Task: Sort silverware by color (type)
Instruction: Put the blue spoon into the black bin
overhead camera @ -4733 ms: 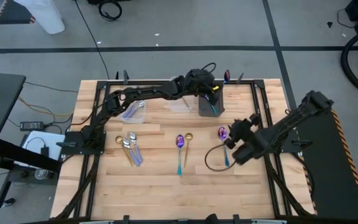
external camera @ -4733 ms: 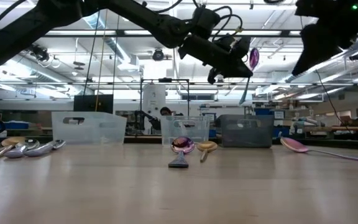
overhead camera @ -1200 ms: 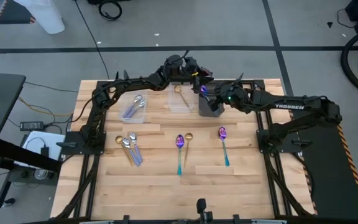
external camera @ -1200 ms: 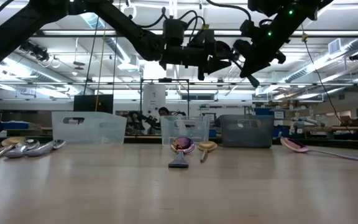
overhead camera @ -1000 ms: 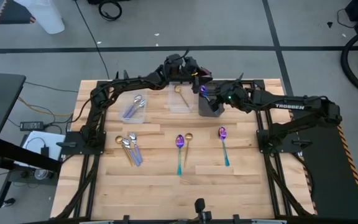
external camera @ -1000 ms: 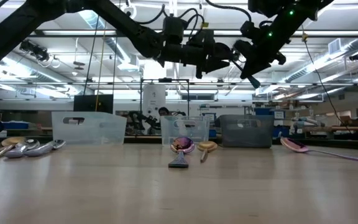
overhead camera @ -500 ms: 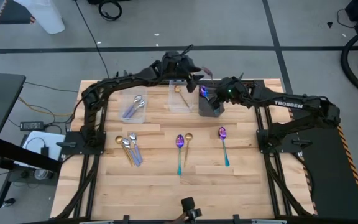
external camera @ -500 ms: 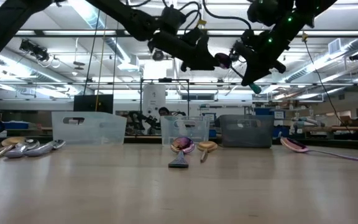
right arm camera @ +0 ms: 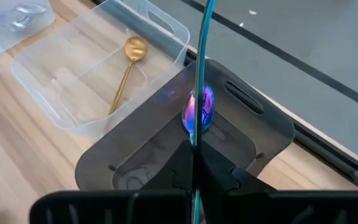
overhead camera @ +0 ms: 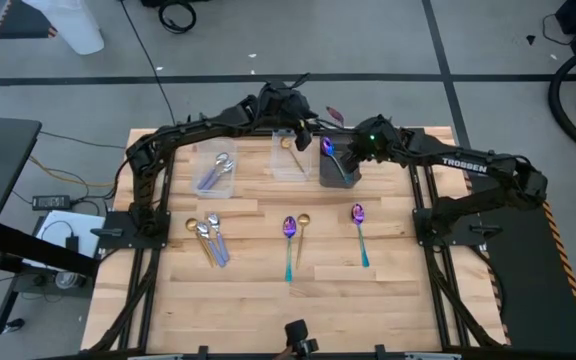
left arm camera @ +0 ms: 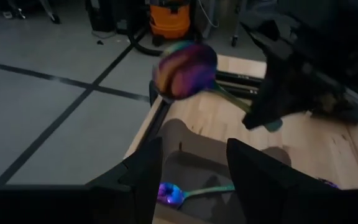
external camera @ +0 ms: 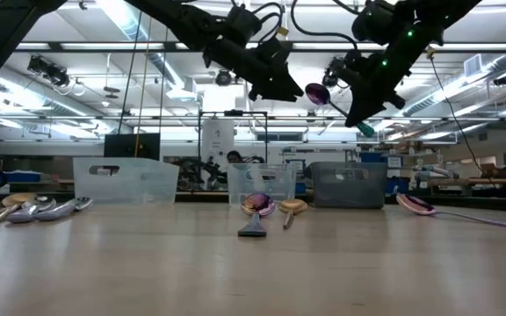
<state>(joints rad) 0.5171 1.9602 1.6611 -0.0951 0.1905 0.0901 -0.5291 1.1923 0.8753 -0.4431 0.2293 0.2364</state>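
Setting: a wooden surface (overhead camera: 268, 300) with three bins along its far edge and loose spoons nearer the front
Right gripper (external camera: 356, 105): raised above the dark bin (overhead camera: 338, 168) at the far right of the bin row, jaws closed on the teal handle of an iridescent spoon (external camera: 317, 92), bowl end out in the air
Left gripper (external camera: 279, 88): raised just beside it over the bins, jaws part open and empty, the spoon bowl hanging between the two grippers
Dark bin contents: one iridescent spoon in the bin (right arm camera: 199, 107) already lies inside
Middle clear bin (right arm camera: 73, 93): holds one gold spoon (right arm camera: 128, 65)
Left clear bin (overhead camera: 214, 173): holds silver spoons
Unsorted silverware: a mixed cluster (overhead camera: 208, 238) at front left, an iridescent and gold pair (overhead camera: 295, 235) in the middle, a lone iridescent spoon (overhead camera: 359, 228) to the right
Step in hand, as judged: dropping the held iridescent spoon into the dark bin
Doing it well: centre the spoon over the bin opening, lower it before letting go so it cannot bounce out, keep the left arm clear of its path
Hard to make out: the right wrist view sees the held spoon edge-on as a thin line, so its tilt is unclear
Cut off: the count of silver spoons in the left bin and in the front cluster is too small to tell
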